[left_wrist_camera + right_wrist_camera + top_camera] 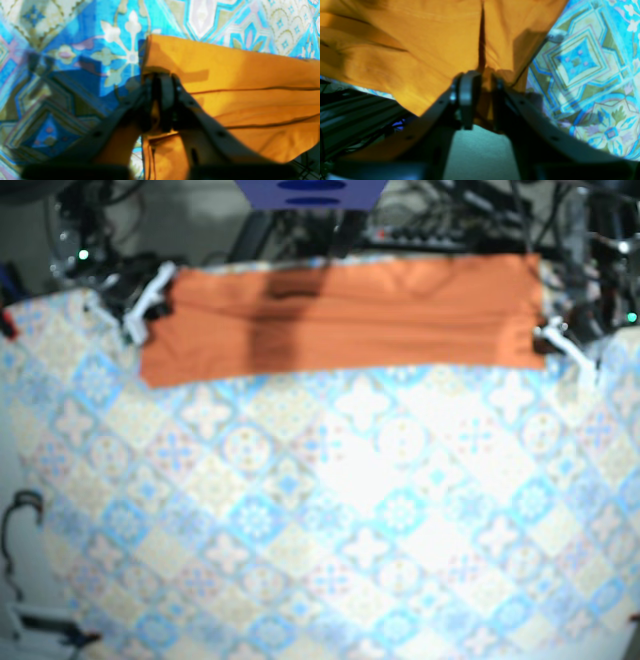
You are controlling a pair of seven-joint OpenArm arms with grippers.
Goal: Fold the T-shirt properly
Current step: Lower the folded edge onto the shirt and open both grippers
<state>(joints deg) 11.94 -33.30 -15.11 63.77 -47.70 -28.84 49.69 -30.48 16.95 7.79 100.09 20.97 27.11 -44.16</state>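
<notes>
The orange T-shirt [340, 315] lies folded into a long band across the far edge of the table, stretched between both arms. My left gripper [162, 82] is shut on the T-shirt [225, 75] at one end, with cloth pinched between its fingers; in the base view this gripper [548, 338] is at the right end. My right gripper [483, 82] is partly open on the T-shirt [420, 45] at the other end, seen in the base view [150, 305] at the left end. Folds run lengthwise along the band.
A patterned blue, white and yellow tablecloth [330, 520] covers the table. Cables and dark equipment [450, 220] crowd the far side behind the shirt. A black cable [20, 520] lies at the left edge. The table's edge shows in the right wrist view, with dark framing [357, 112] below.
</notes>
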